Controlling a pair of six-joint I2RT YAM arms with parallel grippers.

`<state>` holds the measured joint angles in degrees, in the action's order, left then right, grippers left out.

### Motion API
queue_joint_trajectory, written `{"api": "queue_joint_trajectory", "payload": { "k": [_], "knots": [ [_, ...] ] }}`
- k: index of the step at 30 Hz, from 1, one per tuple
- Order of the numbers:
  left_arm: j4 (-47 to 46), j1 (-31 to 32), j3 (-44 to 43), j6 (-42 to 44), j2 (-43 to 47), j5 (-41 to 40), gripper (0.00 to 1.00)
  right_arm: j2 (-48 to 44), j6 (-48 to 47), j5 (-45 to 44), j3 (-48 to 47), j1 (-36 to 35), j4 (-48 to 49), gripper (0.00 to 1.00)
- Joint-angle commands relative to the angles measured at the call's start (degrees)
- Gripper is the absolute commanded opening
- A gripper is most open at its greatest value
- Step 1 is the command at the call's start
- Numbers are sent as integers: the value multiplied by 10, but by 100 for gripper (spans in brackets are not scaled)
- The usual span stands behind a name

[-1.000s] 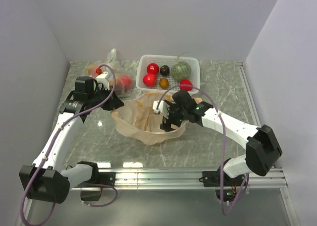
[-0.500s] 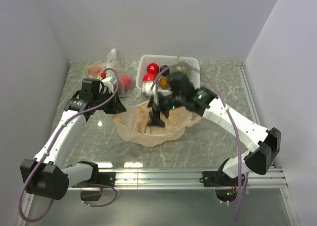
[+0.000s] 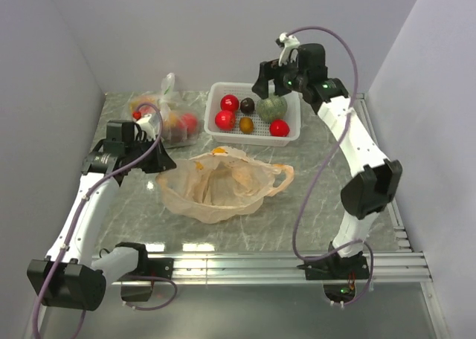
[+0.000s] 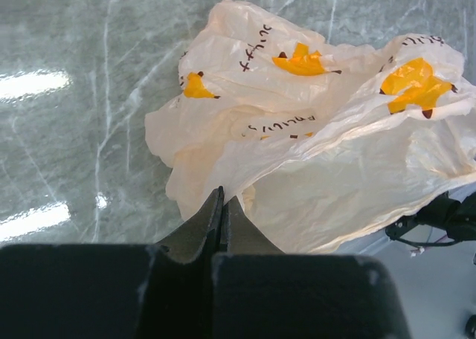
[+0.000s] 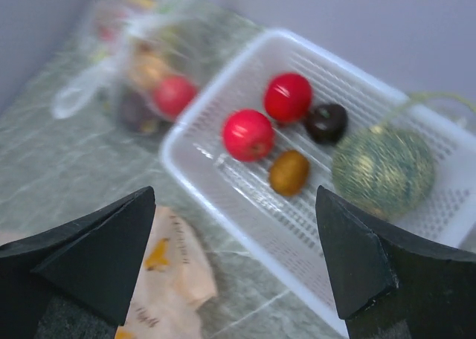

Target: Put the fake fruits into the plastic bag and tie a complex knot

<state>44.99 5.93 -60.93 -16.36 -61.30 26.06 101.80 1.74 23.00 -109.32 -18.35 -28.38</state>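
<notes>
- Your left gripper [image 4: 222, 199] had its fingers pressed together on the left rim of the thin, crinkly peach-orange plastic bag [image 3: 216, 194], apparently pinching a fold of film there.
- Your right gripper [image 5: 236, 198] hung with its fingers spread wide and nothing between them, above the white perforated plastic basket [image 3: 291, 95] at the far side of the table.
- Nothing was bagged yet, by my reading. All six fake fruits lay in that basket: three glossy red plastic balls [image 3: 224, 120], one dark maroon fruit [image 3: 248, 105], one orange-brown fruit [image 3: 246, 124] and the larger green netted melon [image 3: 272, 107].
- That bag lay slumped near the middle of the table, its mouth gaping loosely and one loop handle [image 3: 282, 177] trailing to the right. No fruit showed inside it.
- What remained for you was all of it: six picks and drops, then gathering the handles and tying the knot.
- Left of the basket sat a clear colourless bag of mixed fruits [image 3: 167, 120], which was no part of the job.
- Everything rested on a glossy grey-green marbled tabletop [image 3: 327, 190] that threw back lamp glare. Plain pale walls [image 3: 223, 27] closed in the left, far and right sides, and an aluminium rail [image 3: 245, 263] ran along the near edge.
</notes>
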Motion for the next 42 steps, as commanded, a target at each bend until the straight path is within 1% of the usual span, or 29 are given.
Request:
{"api": "queue_joint_trajectory", "payload": {
  "k": [1, 2, 5, 6, 8, 10, 11, 14, 16, 19, 23, 26, 31, 39, 42],
  "knots": [
    [9, -8, -20, -15, 2, -14, 0, 59, 5, -99, -14, 14, -40, 95],
    [5, -9, -20, -16, 1, -13, 0, 66, 5, -120, -10, 16, -33, 95],
    [-3, -9, -19, -14, -4, -10, 0, 73, 19, -129, 38, 33, 41, 95],
    [-3, -9, -19, -13, -9, -8, 0, 81, 24, -140, 40, 38, 76, 95],
    [-10, -9, -17, -14, -12, -5, 0, 95, 46, -144, 16, 48, 91, 95],
    [-12, -9, -16, -16, -17, 1, 0, 126, 75, -191, -3, 53, 117, 93],
    [-17, -9, -13, -19, -19, 2, 0, 138, 104, -211, -25, 54, 124, 88],
    [-25, -10, -5, -24, -22, 12, 0, 183, 136, -241, -69, 57, 142, 83],
    [-34, -9, 1, -26, -23, 12, 0, 208, 151, -260, -78, 59, 173, 80],
    [-38, -10, 4, -28, -29, 11, 0, 236, 178, -259, -90, 60, 213, 76],
    [-42, -10, 8, -29, -32, 10, 0, 276, 208, -269, -122, 61, 235, 75],
    [-43, -10, 10, -30, -37, 11, 0, 291, 227, -274, -118, 60, 264, 75],
    [-47, -13, 16, -34, -39, 11, 0, 320, 246, -285, -128, 61, 283, 73],
    [-56, -18, 25, -38, -44, 12, 0, 366, 274, -262, -148, 61, 323, 71],
    [-58, -21, 27, -38, -46, 13, 0, 382, 279, -257, -155, 61, 334, 68]
  ]
}}
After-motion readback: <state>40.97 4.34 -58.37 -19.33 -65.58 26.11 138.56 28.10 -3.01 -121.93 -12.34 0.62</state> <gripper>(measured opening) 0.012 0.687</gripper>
